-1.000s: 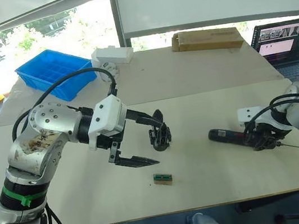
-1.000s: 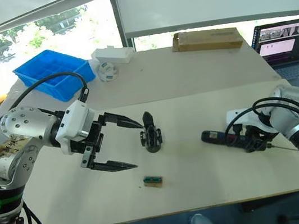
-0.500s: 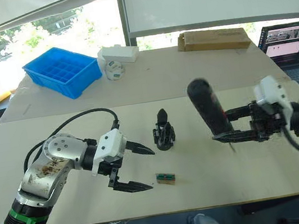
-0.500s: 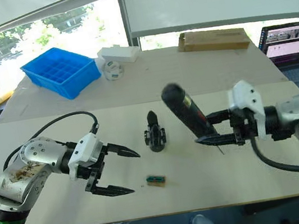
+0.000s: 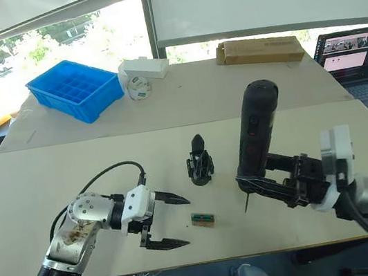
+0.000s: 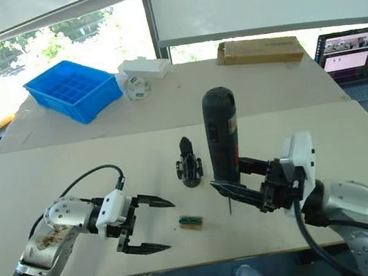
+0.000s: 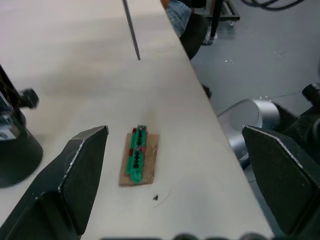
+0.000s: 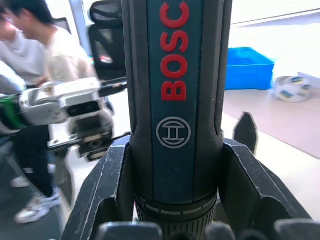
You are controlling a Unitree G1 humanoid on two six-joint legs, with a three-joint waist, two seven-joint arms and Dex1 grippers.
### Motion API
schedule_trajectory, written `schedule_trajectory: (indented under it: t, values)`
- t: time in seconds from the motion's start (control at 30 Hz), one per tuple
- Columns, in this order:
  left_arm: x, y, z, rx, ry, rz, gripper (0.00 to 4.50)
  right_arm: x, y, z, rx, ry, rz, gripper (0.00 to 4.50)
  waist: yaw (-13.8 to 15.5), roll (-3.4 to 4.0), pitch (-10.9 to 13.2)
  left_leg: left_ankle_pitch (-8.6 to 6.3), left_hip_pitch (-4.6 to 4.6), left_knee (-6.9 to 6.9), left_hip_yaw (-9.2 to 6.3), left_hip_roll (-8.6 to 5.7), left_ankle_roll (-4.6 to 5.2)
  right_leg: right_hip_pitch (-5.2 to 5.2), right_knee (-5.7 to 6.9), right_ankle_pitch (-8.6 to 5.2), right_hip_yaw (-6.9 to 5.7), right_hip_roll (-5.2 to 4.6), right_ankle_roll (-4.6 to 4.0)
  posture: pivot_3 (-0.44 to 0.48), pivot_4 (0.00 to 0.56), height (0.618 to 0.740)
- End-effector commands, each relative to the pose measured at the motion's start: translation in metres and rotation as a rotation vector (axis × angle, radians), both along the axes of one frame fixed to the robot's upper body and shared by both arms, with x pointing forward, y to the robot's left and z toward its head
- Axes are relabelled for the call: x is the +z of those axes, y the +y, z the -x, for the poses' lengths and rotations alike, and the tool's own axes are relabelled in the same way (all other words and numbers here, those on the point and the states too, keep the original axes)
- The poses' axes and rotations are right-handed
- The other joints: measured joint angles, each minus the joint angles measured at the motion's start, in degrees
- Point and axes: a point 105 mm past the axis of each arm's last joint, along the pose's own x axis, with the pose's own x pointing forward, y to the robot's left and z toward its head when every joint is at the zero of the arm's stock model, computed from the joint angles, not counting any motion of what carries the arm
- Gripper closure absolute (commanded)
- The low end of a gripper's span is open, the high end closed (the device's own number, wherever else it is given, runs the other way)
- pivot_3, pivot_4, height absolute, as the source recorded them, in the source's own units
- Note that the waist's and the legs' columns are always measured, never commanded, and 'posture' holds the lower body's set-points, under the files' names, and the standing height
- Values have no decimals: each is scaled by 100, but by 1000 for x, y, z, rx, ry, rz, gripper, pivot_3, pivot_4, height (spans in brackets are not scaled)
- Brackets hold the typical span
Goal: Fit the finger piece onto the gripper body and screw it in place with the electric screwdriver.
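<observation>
While the right gripper [image 5: 261, 185] clamps the upright electric screwdriver [image 5: 255, 134], the gripper body [image 5: 200, 163] stands beside it.

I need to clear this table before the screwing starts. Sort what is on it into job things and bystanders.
Job things:
- electric screwdriver, upright in the right gripper
- gripper body, standing mid-table
- brown-and-green block

Bystanders:
- blue bin
- white box
- tape roll
- cardboard box
- laptop

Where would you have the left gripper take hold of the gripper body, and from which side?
Probably the squat base of the gripper body, approached from the robot's left, where the open left gripper waits. The body stands upright with its finger pointing up, so a low side grip should leave the top free.
</observation>
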Motion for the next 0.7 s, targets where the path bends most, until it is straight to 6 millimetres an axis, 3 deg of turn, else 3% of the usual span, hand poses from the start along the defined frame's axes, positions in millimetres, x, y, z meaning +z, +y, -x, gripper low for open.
schedule_trajectory:
  t: [0.03,0.7]
  values:
    - [1,-4,-5,3,-63,20,0,10,11,9,47,-114,-20,2576,5,0,0,0,-2,0,0,0,0,0,0,0,-2,1,-1,0,150,738]
    - [-27,-17,-21,54,-62,30,0,4,49,10,270,-123,-87,2576,5,-2,-1,-2,-4,1,-2,1,4,1,-3,1,-6,0,-2,0,150,738]
